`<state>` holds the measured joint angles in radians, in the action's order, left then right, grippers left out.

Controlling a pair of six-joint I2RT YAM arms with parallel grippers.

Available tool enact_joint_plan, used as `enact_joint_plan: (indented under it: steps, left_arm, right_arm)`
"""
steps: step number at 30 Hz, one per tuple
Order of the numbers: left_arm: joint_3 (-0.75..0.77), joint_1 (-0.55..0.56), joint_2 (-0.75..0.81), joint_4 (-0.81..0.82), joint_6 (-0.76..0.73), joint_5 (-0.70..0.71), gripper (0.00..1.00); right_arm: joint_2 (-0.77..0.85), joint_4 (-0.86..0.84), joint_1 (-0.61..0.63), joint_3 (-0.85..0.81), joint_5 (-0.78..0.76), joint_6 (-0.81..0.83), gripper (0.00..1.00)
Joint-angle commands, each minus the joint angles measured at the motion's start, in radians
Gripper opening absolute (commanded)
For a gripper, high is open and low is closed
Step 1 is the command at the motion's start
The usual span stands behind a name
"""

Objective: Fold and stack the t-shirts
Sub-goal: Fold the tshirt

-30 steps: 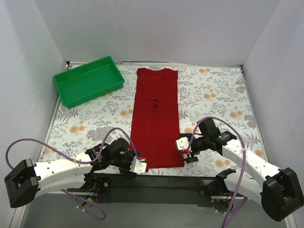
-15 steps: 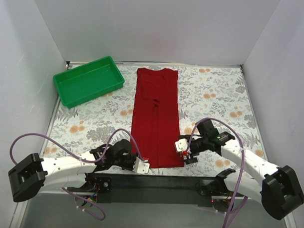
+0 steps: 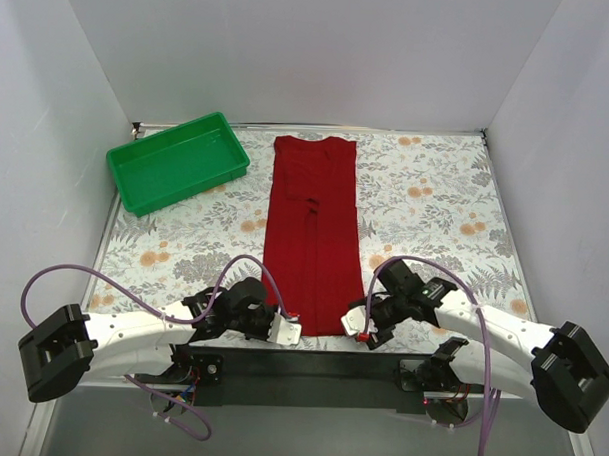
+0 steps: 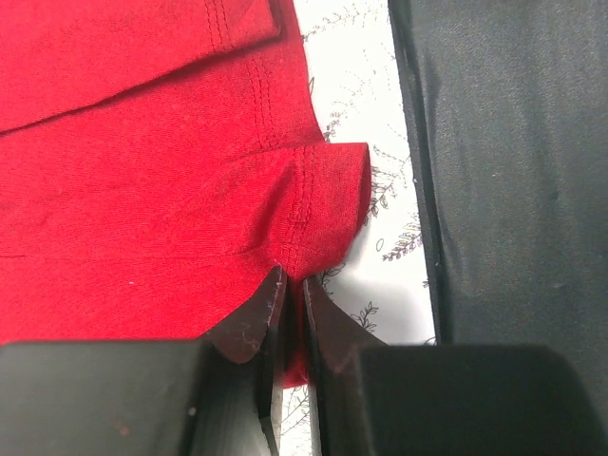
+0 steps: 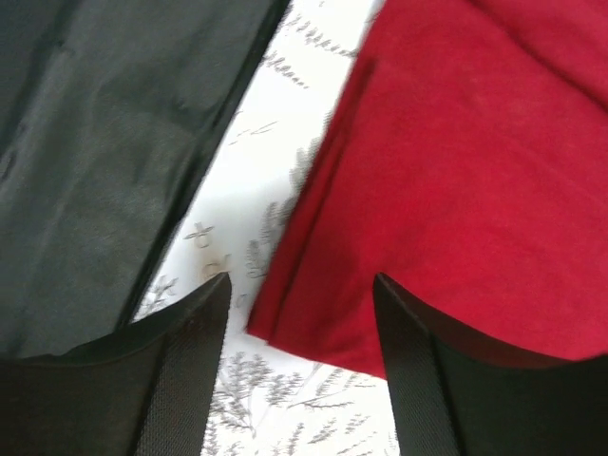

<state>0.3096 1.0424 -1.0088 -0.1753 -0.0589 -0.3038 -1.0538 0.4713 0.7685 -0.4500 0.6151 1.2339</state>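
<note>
Left wrist view: the left gripper (image 4: 288, 285) is closed on the hem corner of the t-shirt (image 4: 142, 190). The pinch is thin and could slip out when lifted. The right gripper (image 5: 302, 285) is open around the other bottom corner, at lower centre of the top view. The shirt stretches upward from there.

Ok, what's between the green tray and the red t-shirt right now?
Nothing but bare floral tablecloth, as the top view shows; the green tray and t-shirt lie apart.
</note>
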Motion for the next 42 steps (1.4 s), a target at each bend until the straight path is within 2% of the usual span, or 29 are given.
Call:
enact_joint_plan:
  steps: [1,6,9,10,13,20,25,31,34,37,42]
  left_arm:
    - [0.019,0.007,-0.004,-0.047,0.022,-0.046,0.00]
    - [0.022,0.005,0.009,-0.055,0.031,-0.057,0.00]
    - [0.023,0.007,0.021,-0.058,0.039,-0.064,0.00]
    - [0.022,0.005,0.021,-0.059,0.039,-0.064,0.00]
    - [0.025,0.007,0.033,-0.064,0.045,-0.078,0.00]
    - [0.072,-0.001,0.042,-0.092,0.102,-0.135,0.00]
    - [0.146,-0.064,0.021,-0.116,0.119,-0.221,0.00]
    - [0.227,-0.188,-0.008,-0.136,0.096,-0.337,0.00]
    - [0.275,-0.269,-0.046,-0.128,0.080,-0.373,0.00]
    - [0.345,-0.353,-0.131,-0.106,0.064,-0.408,0.00]
    - [0.502,-0.516,-0.382,-0.026,0.013,-0.478,0.00]
  right_arm:
    - [0.014,-0.002,0.040,0.033,-0.063,-0.008,0.56]
    - [-0.054,-0.055,0.058,0.031,-0.130,-0.071,0.46]
    - [-0.089,-0.071,0.061,0.020,-0.156,-0.105,0.34]
    - [-0.094,-0.075,0.063,0.019,-0.170,-0.119,0.23]
    - [-0.094,-0.086,0.061,0.014,-0.190,-0.139,0.02]
    - [-0.037,-0.004,0.048,-0.065,-0.089,-0.182,0.01]
    - [-0.046,0.082,0.017,-0.182,0.017,-0.165,0.01]
    - [-0.093,0.110,-0.103,-0.295,0.119,-0.180,0.01]
    - [-0.153,0.109,-0.217,-0.375,0.155,-0.194,0.01]
    - [-0.248,0.107,-0.296,-0.449,0.179,-0.212,0.01]
    - [-0.457,0.095,-0.371,-0.645,0.201,-0.272,0.01]
